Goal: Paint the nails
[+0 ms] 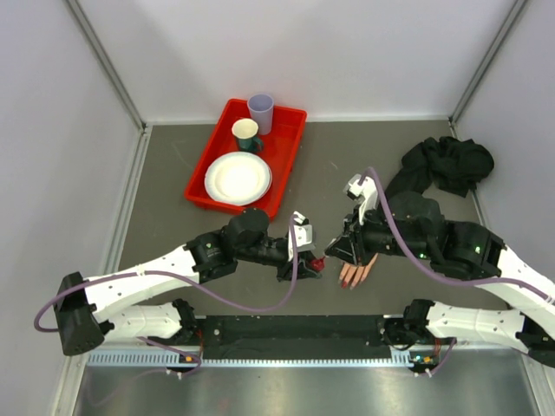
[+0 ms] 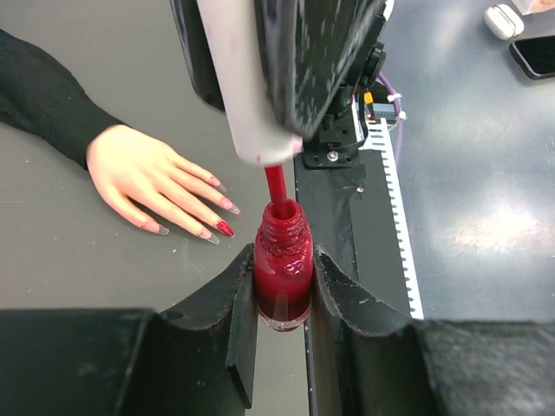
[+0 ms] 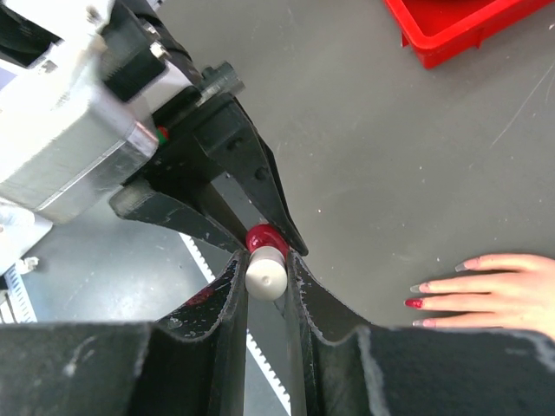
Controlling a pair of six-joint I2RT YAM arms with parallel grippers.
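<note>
A skin-coloured mannequin hand (image 1: 359,269) with a black sleeve (image 2: 39,95) lies flat on the table; it also shows in the left wrist view (image 2: 147,178) and the right wrist view (image 3: 499,290). One nail (image 2: 225,229) is red, the other nails (image 2: 230,206) are pale pink. My left gripper (image 2: 282,286) is shut on the open red polish bottle (image 2: 282,264). My right gripper (image 3: 266,276) is shut on the white brush cap (image 3: 265,270), directly above the bottle, with the red brush stem (image 2: 276,182) entering the bottle neck.
A red tray (image 1: 286,152) at the back holds a white plate (image 1: 238,178), a green cup (image 1: 246,134) and a lilac cup (image 1: 261,113). Black cloth (image 1: 447,165) lies bunched at the back right. A black rail (image 1: 295,328) runs along the near edge.
</note>
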